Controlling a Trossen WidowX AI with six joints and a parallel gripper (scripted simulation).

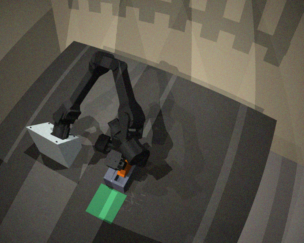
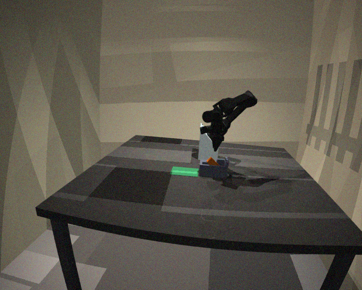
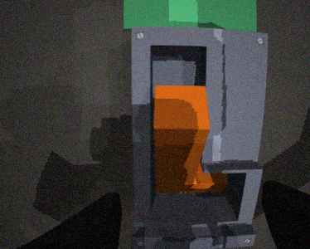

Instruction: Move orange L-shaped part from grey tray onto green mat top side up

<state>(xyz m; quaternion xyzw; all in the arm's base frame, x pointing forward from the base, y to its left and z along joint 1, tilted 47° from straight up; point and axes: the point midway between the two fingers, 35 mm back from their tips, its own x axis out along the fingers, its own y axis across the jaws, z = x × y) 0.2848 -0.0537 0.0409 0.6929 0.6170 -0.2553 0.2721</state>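
Note:
The orange part (image 1: 122, 173) (image 2: 212, 161) (image 3: 181, 112) sits tipped in the pocket of the grey tray (image 1: 114, 183) (image 2: 213, 172) (image 3: 242, 104). Its end toward the green mat (image 1: 97, 202) (image 2: 184, 173) (image 3: 145, 14) stands raised above the rim, and its L-shaped end is low in the wider end of the pocket. My gripper (image 1: 124, 165) (image 2: 215, 150) (image 3: 192, 199) is open above the tray. In the wrist view its fingers stand on either side of the tray's L-pocket end, with nothing held between them. The part's lowest side is hidden in the pocket.
The pale wedge-shaped arm base (image 1: 54, 147) (image 2: 206, 148) stands behind the tray. The green mat lies flat on the dark table (image 1: 202, 141) (image 2: 126, 217), close beside the tray's end. The tray walls rise around the part.

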